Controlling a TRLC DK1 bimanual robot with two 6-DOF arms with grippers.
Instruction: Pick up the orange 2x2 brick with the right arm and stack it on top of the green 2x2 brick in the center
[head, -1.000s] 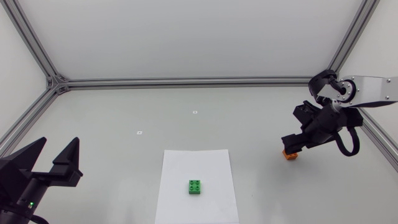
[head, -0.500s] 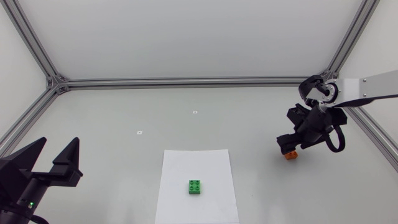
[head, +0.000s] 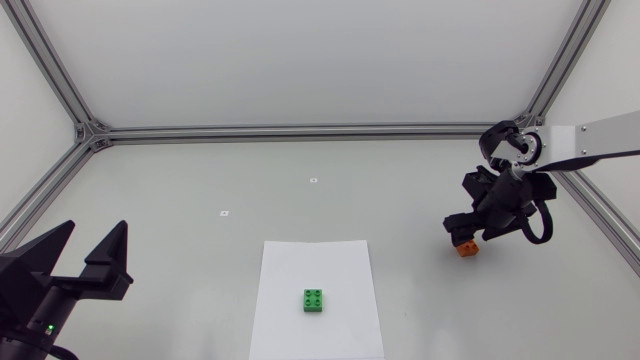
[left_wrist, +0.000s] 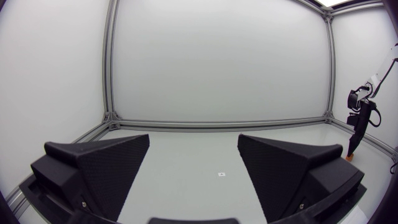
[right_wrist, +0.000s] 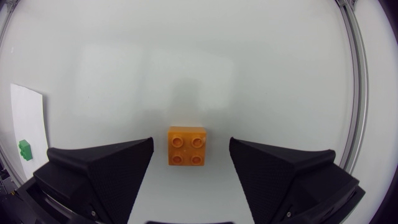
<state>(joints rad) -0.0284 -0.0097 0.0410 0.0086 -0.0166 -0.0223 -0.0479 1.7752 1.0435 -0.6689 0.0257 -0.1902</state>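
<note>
**Orange brick lined up, not yet gripped**

My right gripper (head: 463, 234) hangs over the orange 2x2 brick (right_wrist: 188, 145), my jaws spread wide. In my right wrist view the brick lies studs up on the table between my two fingers, with bare table showing on either side of it. So I have hold of nothing. How high I am above it I cannot tell.

In the head view the orange brick sits between 2 and 3 o'clock from the green 2x2 brick (head: 314, 300) and well apart from it. The green brick rests studs up on a white sheet of paper (head: 315, 265) near the table's 6 o'clock edge, with nothing on top.

My left gripper (left_wrist: 194, 143) is parked at about 8 o'clock, jaws wide open and empty.

As I judge it, only the approach is done. Still to do:

- lower onto the brick
- close on its sides
- lift it and carry it towards 8 or 9 o'clock
- seat it squarely on the green studs
- let go
</note>
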